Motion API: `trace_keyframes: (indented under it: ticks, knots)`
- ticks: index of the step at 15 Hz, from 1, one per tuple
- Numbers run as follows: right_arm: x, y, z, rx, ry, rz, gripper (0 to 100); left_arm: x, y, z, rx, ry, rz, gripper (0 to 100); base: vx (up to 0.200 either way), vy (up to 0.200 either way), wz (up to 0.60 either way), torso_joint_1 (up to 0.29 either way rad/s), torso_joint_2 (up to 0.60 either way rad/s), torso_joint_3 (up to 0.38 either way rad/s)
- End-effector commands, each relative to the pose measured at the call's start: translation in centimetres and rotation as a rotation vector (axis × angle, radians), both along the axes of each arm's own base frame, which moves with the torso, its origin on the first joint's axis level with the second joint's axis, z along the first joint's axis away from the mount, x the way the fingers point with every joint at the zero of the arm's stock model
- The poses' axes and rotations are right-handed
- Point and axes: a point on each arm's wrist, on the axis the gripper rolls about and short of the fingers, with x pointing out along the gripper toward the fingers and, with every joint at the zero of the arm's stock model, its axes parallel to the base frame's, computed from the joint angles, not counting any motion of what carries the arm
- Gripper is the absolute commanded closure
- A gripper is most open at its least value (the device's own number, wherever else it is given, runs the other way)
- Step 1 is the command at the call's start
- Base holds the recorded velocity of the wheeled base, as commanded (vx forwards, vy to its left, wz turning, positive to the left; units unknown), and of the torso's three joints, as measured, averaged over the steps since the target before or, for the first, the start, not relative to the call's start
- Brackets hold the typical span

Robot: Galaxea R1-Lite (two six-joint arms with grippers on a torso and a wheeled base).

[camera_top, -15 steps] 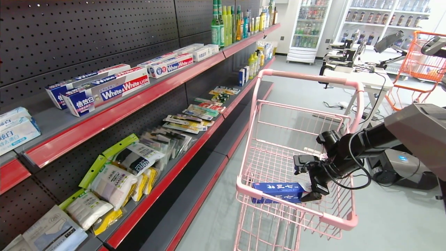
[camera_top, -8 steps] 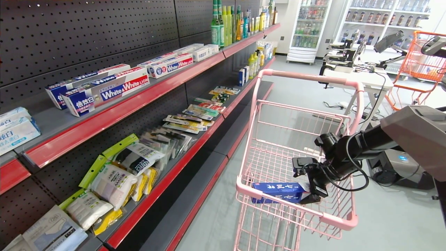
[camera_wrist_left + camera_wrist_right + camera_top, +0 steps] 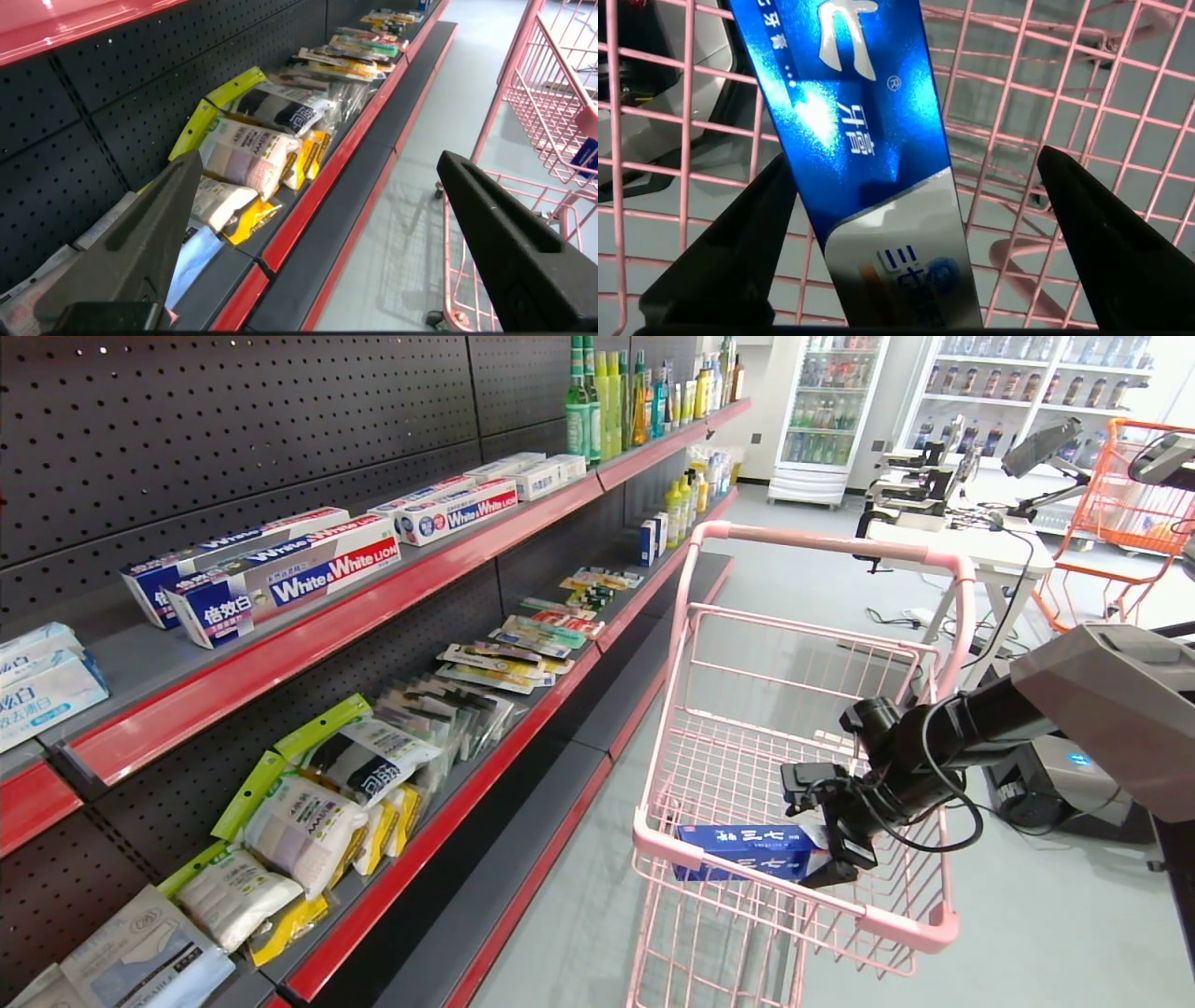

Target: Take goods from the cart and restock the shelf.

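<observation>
A blue toothpaste box (image 3: pixel 747 849) lies in the near left corner of the pink cart (image 3: pixel 653 845). My right gripper (image 3: pixel 829 847) is inside the cart at the box's right end. In the right wrist view the blue toothpaste box (image 3: pixel 859 140) runs between the spread fingers (image 3: pixel 1120 243) of the right gripper (image 3: pixel 910 243), which is open, with a gap on the far side. My left gripper (image 3: pixel 322 233) hangs open and holds nothing, facing the lower shelf (image 3: pixel 308 196) with its bagged goods. The toothpaste shelf (image 3: pixel 308 635) runs along the left.
White toothpaste boxes (image 3: pixel 289 569) lie on the upper shelf with bare gaps between groups. Bagged goods (image 3: pixel 308 821) and flat packs (image 3: pixel 495 663) fill the lower shelf. Bottles (image 3: pixel 607 401) stand farther along. An orange cart (image 3: pixel 1120 504) and a white table (image 3: pixel 962 546) are behind.
The right arm has sunk slightly and the right gripper has edged a little lower at the box's end. The box and cart have not moved.
</observation>
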Motion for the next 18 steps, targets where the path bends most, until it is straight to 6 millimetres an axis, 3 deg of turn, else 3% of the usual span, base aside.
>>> trace_keyframes:
  ticks: [1,6,7,15,18]
  knots:
    - [0.0,0.0,-0.1,0.0,0.002,0.001,0,0.0,0.0,0.0,0.0,0.0,0.0,0,0.0,0.0,0.0,0.0,0.0,0.0]
    - [0.0,0.0,-0.3,0.0,0.008,-0.001,0,0.0,0.0,0.0,0.0,0.0,0.0,0,0.0,0.0,0.0,0.0,0.0,0.0]
    - [0.0,0.0,-0.4,0.001,0.01,0.0,100,0.0,0.0,0.0,0.0,0.0,0.002,0,0.0,0.0,0.0,0.0,0.0,0.0]
    - [0.1,-0.2,-0.3,0.007,0.015,-0.031,100,0.0,0.0,0.0,0.0,0.002,0.0,0,0.0,0.0,0.0,0.0,0.0,0.0]
    - [0.6,-0.9,1.5,0.021,-0.027,-0.09,100,0.0,0.0,0.0,0.0,0.0,0.0,0,0.0,0.0,0.0,0.0,0.0,0.0]
